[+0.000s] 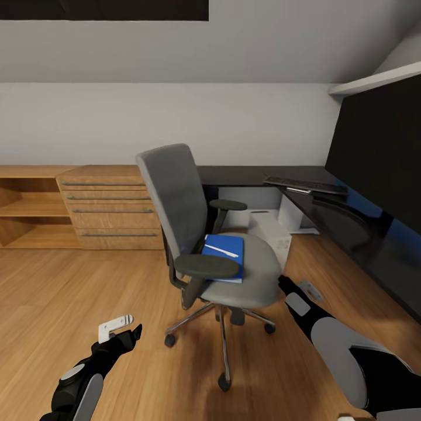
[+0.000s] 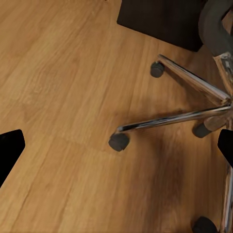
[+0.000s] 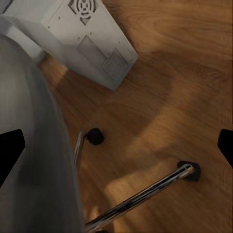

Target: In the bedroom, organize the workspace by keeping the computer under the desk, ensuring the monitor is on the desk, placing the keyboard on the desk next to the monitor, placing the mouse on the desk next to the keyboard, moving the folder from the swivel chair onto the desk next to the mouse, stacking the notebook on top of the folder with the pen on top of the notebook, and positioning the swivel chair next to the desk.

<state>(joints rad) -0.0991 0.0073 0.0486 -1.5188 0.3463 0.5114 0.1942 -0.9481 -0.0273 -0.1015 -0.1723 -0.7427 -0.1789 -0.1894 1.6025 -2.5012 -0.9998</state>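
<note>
The swivel chair point(image 1: 202, 234) stands on the wooden floor point(image 1: 52, 292), its back turned toward the light wooden dresser point(image 1: 111, 207) and its seat facing the desk point(image 1: 351, 234). On the seat lies the folder point(image 1: 225, 257), flat, partly hidden behind the near armrest, and the pen point(image 1: 222, 251) rests slantwise on top of it. The keyboard point(image 1: 305, 185) sits on the tabletop near the corner where the two runs of the desk meet. The monitor point(image 1: 377, 146) fills the desk's right-hand run, its round base on the tabletop. The computer point(image 1: 272, 229) stands on the floor under the desk, just beyond the chair's seat; the right wrist view shows its pale vented side point(image 3: 82, 39) close to the seat's edge.

The left hand point(image 1: 135, 333) hangs low over the floor beside the chair's chrome base point(image 2: 194, 104), fingers spread wide, empty. The right hand point(image 1: 282, 284) is beside the seat's edge, fingers likewise wide apart, gripping nothing.
</note>
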